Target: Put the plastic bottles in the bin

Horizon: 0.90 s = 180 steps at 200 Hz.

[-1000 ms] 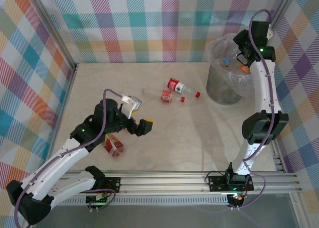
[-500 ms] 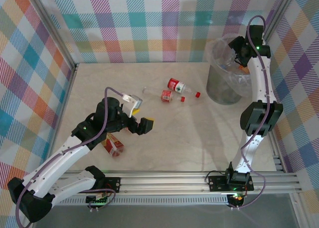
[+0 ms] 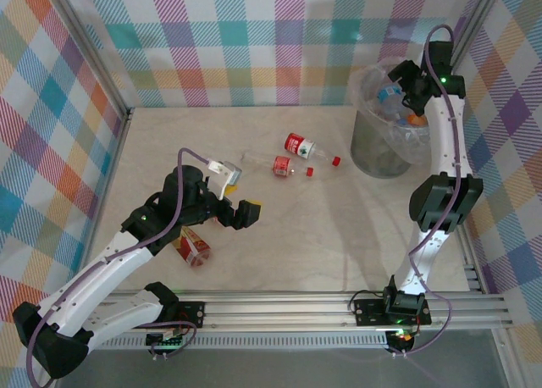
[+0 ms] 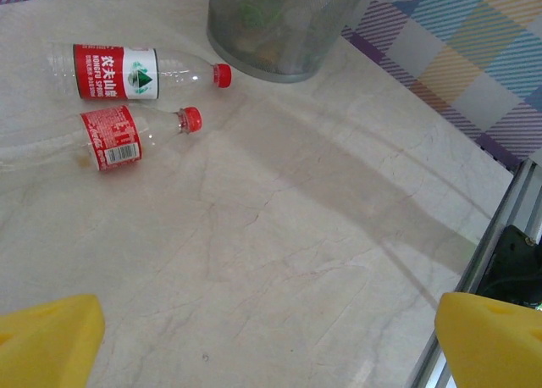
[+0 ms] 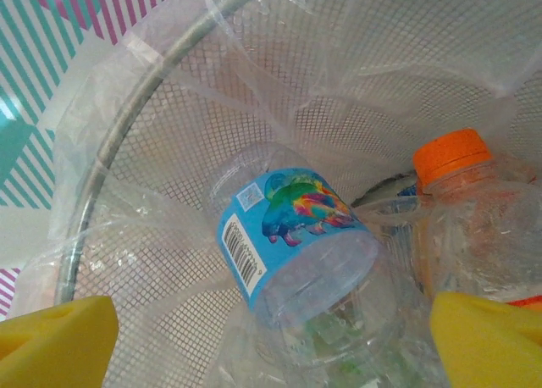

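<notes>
Left fingers (image 4: 47,337): spread wide, nothing between, held well above the surface (image 4: 279,261), likely ready for the next pick. Ahead of them, close together: two clear plastic bottles (image 4: 114,70) lying flat, red labels, red caps toward the bin (image 4: 279,32). Right fingers (image 5: 55,337): apart over the bin's mouth, presumably for a drop. Below and between them, ungripped: a blue-labelled bottle (image 5: 292,235) in the crinkly liner (image 5: 169,83), beside an orange-capped one (image 5: 453,163).

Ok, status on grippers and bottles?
Left gripper open above table; right gripper open over bin. Blue-label bottle inside it. Two red-label bottles on table, nothing blocking them.
</notes>
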Each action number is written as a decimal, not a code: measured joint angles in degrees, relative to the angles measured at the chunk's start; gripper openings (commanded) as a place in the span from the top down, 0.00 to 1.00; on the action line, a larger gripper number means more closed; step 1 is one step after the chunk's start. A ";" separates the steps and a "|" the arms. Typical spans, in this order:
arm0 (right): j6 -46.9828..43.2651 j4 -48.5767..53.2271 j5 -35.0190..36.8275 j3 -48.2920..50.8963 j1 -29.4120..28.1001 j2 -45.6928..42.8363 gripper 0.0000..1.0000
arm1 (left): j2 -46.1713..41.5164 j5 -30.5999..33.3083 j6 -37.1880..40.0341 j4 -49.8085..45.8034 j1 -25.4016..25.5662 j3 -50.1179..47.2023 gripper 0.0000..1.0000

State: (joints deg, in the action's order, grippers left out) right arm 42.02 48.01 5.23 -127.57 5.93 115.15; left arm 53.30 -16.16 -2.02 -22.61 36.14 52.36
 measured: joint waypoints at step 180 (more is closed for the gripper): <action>-28.52 -9.25 -23.28 35.87 -16.94 -39.54 0.00 | -5.18 -5.42 7.30 -0.96 -0.09 -0.59 0.00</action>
State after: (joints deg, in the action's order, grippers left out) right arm 13.50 38.76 -18.04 -91.70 -11.00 75.61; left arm 48.12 -21.58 5.28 -23.57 36.05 51.77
